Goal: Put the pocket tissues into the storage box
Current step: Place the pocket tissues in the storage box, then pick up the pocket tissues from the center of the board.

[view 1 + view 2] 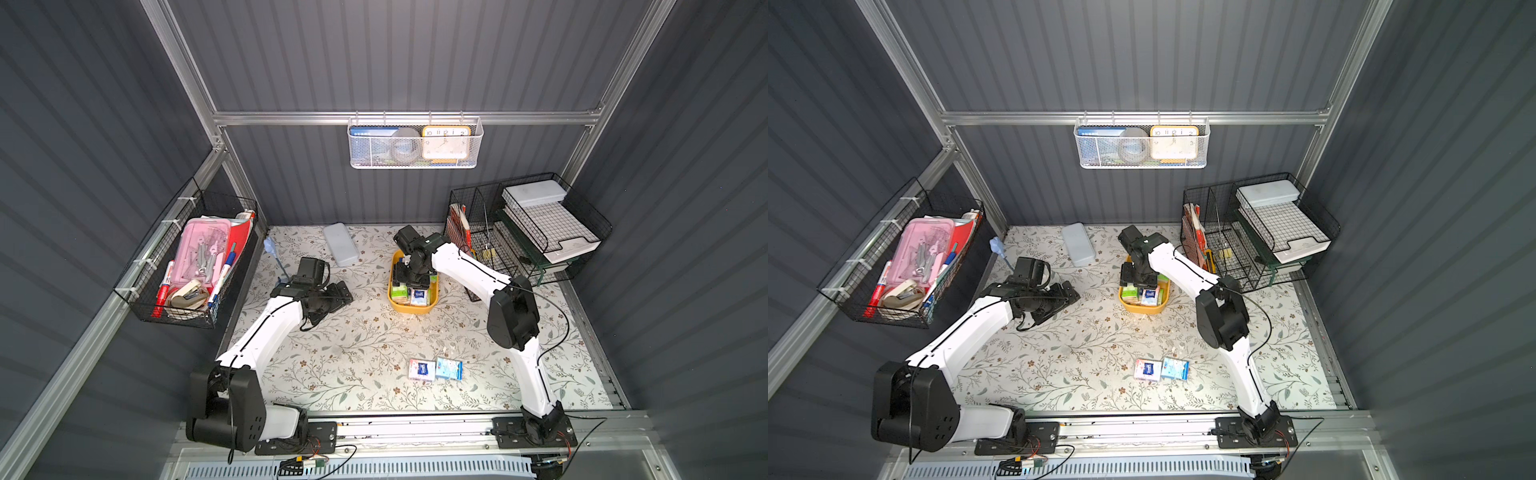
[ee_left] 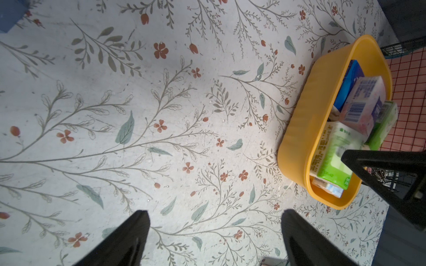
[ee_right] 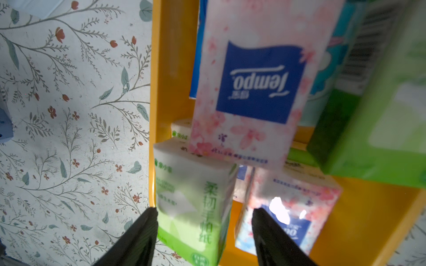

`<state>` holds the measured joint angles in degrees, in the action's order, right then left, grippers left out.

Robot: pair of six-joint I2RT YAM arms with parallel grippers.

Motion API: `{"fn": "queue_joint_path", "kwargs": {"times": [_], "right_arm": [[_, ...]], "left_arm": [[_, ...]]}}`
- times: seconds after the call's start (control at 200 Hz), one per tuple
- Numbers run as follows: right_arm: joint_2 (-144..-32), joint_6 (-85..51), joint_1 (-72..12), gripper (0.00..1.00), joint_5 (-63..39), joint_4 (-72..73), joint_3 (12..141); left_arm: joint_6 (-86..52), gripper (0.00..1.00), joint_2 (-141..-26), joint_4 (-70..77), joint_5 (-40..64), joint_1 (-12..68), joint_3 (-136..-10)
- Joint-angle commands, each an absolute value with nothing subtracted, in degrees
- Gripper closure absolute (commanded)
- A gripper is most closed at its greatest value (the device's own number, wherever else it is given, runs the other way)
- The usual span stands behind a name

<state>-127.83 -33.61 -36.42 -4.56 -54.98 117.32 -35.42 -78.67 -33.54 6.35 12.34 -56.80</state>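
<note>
- The storage box (image 1: pixel 412 310) stands on the floral table (image 1: pixel 353 353), toward the back and just beside the black wire rack (image 1: pixel 528 232) in the right rear corner.
- Most of the pocket tissues (image 2: pixel 359 108) lie in the box in a loose pile, tilted and overlapping rather than flat.
- In the right wrist view, a pink-white packet (image 3: pixel 249 92) with a blue label lies on top. It leans over a lime green packet (image 3: pixel 191 202) that sits against the box's yellow wall (image 3: pixel 170 69).
- A second pink packet (image 3: pixel 290 202) lies beside the green one, and another green packet (image 3: pixel 380 119) sits at the far side, blurred.
- The right end effector (image 3: pixel 204 210) hangs over the box with its fingers (image 3: pixel 138 237) apart. The lime green packet lies below the gap, one finger sits at its edge, and nothing is clamped.
- In both top views this end effector (image 1: pixel 411 282) points down into the box.
- Two packets are outside the box, on the table near the front edge. One is pink-white with a blue label (image 1: pixel 422 369) and one is light blue (image 1: pixel 449 368). They lie flat and side by side, well apart from the box.
- The left end effector (image 2: pixel 214 211) is low over bare table, left of the box, with its jaws spread wide and empty.
- A grey flat case (image 1: pixel 340 244) lies at the back of the table, apart from both arms.
</note>
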Motion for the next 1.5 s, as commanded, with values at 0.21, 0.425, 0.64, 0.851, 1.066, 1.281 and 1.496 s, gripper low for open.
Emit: {"fn": "queue_joint_path", "kwargs": {"times": [0.21,0.425,0.64,0.851,1.066,1.281,1.496], "right_arm": [[-114.2,-23.9,-37.2,0.30,-5.7,-55.2,107.6],[-103.7,-12.7,-42.0,0.31,-9.3,-54.3,93.5],[-101.5,-5.5,-48.3,0.30,-9.2,-58.1,85.3],[-105.3,1.2,-55.7,0.29,-3.7,-64.0,83.6],[-108.5,5.5,-59.4,0.28,-2.4,-66.4,82.6],[-112.5,7.4,-60.6,0.27,-0.4,-67.9,82.5],[-116.8,7.9,-60.5,0.23,1.4,-68.1,85.0]], "left_arm": [[-33.7,0.06,-80.8,-31.1,12.0,12.0,-56.7],[-33.0,0.06,-83.0,-30.2,14.8,12.0,-58.0],[-31.5,0.06,-84.3,-31.9,16.0,12.0,-61.2],[-32.3,0.06,-84.9,-32.3,16.4,12.0,-62.9],[-33.2,0.06,-85.3,-32.3,16.8,12.0,-63.1],[-33.7,0.06,-85.5,-32.4,16.6,12.0,-63.5],[-33.4,0.06,-86.0,-33.0,16.5,12.0,-64.2]]}}
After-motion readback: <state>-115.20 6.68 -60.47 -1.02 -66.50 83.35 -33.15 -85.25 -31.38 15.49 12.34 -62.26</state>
